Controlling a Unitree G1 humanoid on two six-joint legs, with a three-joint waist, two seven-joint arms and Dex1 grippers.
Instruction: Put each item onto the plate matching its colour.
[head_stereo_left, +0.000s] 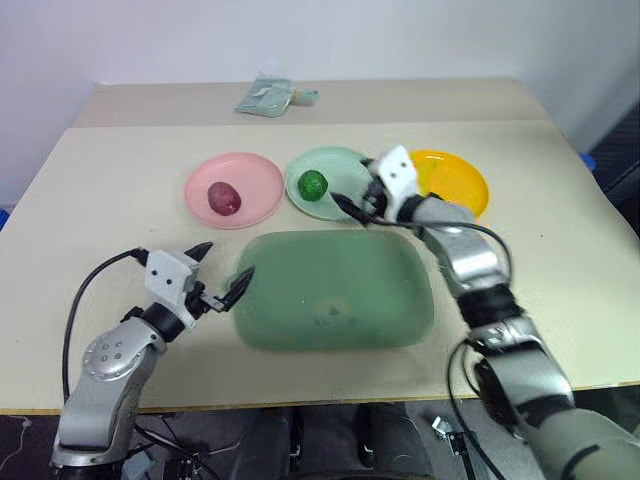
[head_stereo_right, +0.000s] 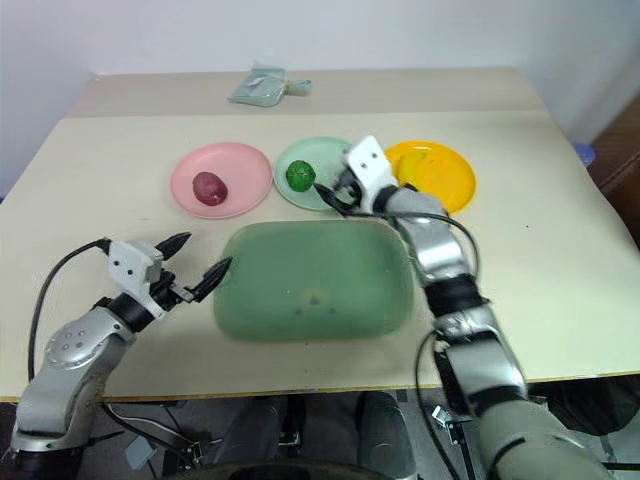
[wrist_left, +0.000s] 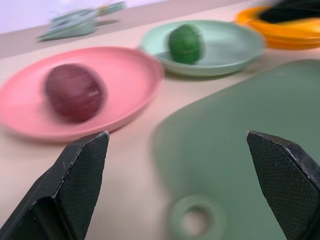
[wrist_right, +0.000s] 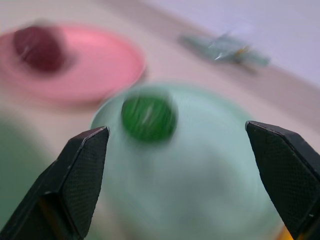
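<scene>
Ball (head_stereo_left: 313, 185) on middle plate (head_stereo_left: 335, 163); fruit (head_stereo_left: 223, 197) on left plate (head_stereo_left: 255, 170).

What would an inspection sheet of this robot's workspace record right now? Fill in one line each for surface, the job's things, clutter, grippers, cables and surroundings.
Surface: beige table, with a second table butted against its far edge.
Job's things: red-purple fruit on the pink plate; bumpy green ball on the mint green plate; orange-yellow plate partly hidden by the right arm, a yellow item showing on it.
Clutter: large dull-green tray with a holed tab; pale green packet at the back.
Grippers: left gripper open, beside the tray's edge; right gripper open over the mint plate.
Cables: black cable looping from the left wrist; another along the right forearm.
Surroundings: white wall.
</scene>
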